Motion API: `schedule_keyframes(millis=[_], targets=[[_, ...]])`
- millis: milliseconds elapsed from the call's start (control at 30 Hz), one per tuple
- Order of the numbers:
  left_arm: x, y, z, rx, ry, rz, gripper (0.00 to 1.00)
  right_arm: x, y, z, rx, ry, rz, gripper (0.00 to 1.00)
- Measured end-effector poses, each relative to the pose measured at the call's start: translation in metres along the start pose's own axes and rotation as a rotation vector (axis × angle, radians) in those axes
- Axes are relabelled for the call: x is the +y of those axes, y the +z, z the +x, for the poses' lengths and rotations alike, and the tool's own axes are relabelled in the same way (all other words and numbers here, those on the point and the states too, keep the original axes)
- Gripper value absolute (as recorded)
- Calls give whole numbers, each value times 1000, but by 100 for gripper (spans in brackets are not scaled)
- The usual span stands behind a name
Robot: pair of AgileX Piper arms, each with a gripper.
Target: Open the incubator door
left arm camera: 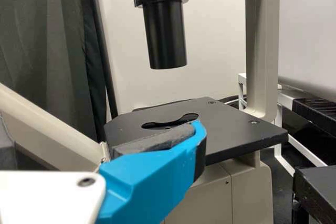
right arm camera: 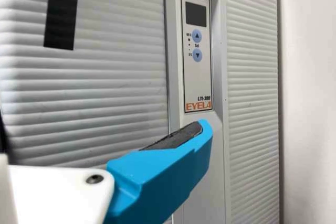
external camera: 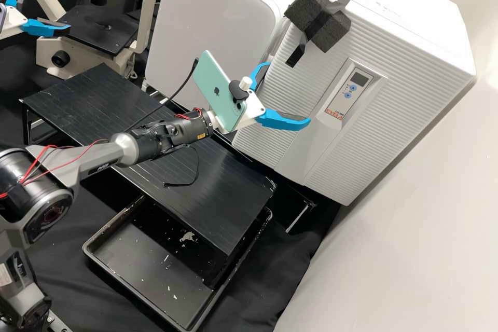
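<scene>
The spread right end effector [external camera: 289, 92] faces the closed incubator door [external camera: 386, 114]

The microscope [external camera: 147, 15] stands left of the incubator [external camera: 399, 93], both behind the table [external camera: 223, 187] partly over the tray [external camera: 137, 264].

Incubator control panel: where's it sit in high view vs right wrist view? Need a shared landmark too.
High view: upper half, right of centre; the control panel is on the ribbed door, to the right of the right gripper.
Right wrist view: the control panel is beyond that gripper's blue finger, with ribbing on either side.
Shared landmark: the black strip on the door.
</scene>
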Motion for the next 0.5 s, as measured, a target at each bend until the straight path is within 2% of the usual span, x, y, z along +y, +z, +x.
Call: schedule_keyframes(millis=[100,133,500], targets=[[0,0,0,0,0,0,100,0,1,0,-4,-5,-1,100],[0,0,0,0,0,0,100,0,1,0,-4,-5,-1,0],[0,0,0,0,0,0,100,3,0,-2,-17,-7,15,0]])
